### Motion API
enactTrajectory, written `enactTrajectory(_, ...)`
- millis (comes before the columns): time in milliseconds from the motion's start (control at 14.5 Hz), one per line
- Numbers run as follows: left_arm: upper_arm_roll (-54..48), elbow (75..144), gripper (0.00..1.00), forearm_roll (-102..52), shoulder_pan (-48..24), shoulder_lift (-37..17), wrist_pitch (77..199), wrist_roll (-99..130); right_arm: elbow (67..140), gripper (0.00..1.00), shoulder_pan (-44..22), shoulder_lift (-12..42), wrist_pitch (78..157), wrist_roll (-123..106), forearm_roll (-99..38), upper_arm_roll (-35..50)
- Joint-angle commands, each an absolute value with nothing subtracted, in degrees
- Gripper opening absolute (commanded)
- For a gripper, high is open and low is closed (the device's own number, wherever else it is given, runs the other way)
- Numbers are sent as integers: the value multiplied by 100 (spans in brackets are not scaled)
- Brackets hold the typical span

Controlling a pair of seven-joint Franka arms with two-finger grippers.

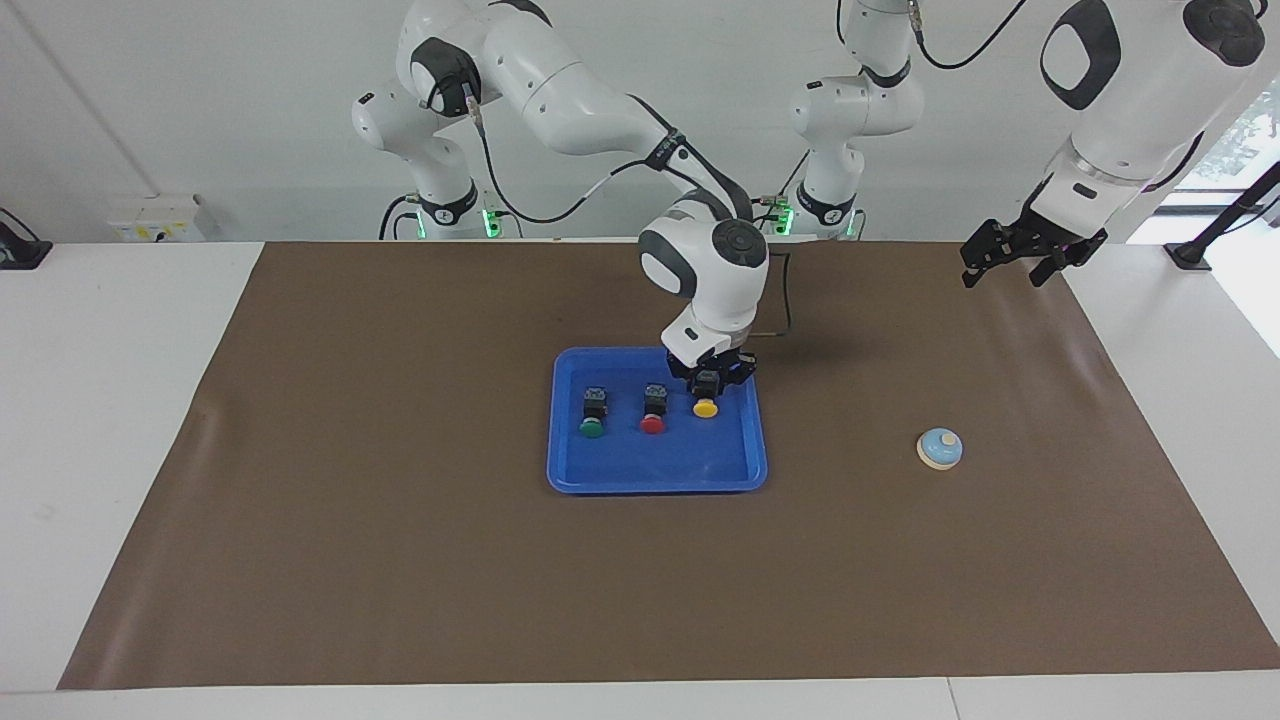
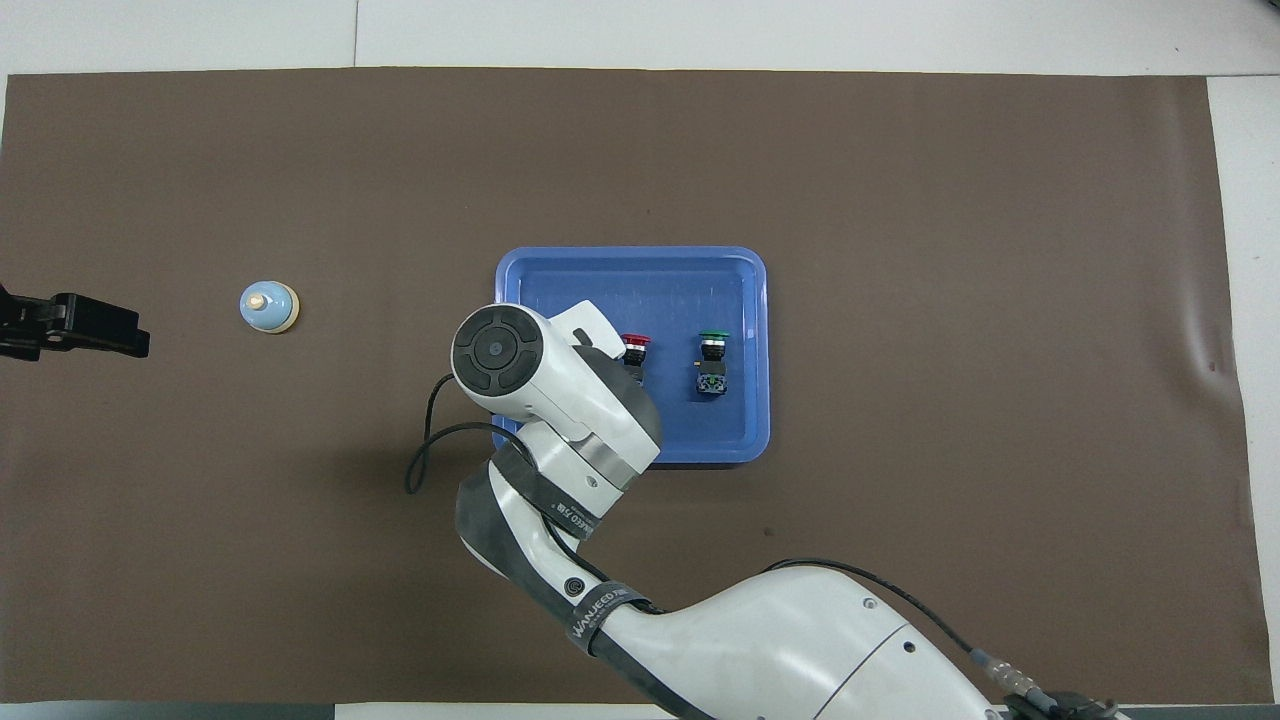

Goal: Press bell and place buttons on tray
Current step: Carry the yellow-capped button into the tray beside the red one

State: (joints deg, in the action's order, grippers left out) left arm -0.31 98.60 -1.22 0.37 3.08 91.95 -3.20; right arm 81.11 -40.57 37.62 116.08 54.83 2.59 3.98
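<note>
The bench (image 1: 130, 400) is white w/ a big brown mat (image 1: 400, 560) over most of it. The right arm (image 1: 560, 90) reaches from its base to the blue tray (image 1: 655, 478), which sits mid-mat. The left arm (image 1: 1130, 90) waits, raised at its own end of the bench.

Tray holds all three buttons in a row, each lying w/ its round cap pointing away from the robots: green button (image 1: 592, 412) toward the right arm's end, red button (image 1: 653, 410) in the middle, yellow button (image 1: 706, 398) toward the left arm's end and a bit nearer the robots than the other two. In the overhead view the green (image 2: 712, 355) and red (image 2: 634, 350) ones show, but the yellow one is hidden under the right arm's wrist.

Right hand (image 1: 708, 380) is down in the tray right at the yellow button's black body — can't tell whether the fingers pinch it or have let go, and can't tell how wide they stand.

Left hand (image 1: 1020, 262) hangs over the mat's edge at the left arm's end, fingers spread, nothing in them.

The bell (image 1: 940, 447) — blue dome, cream knob — stands on the mat between the tray and the left arm's end, well apart from the tray; also clear in the overhead view (image 2: 268, 306).
</note>
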Motion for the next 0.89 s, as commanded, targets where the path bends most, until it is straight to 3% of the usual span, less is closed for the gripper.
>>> enactTrajectory(0, -18, 9756, 100, -149, 44, 272, 9105, -308, 8042, 100, -3833, 3385, 11015, 5616, 176, 431)
enactTrajectory(344, -18, 9756, 100, -149, 44, 272, 9105, -308, 8077, 100, -2964, 2656, 10214, 5441, 105, 431)
enactTrajectory(825, -18, 9765, 100, -149, 44, 272, 9105, -308, 8121, 100, -1224, 1767, 9142, 2395, 79, 439)
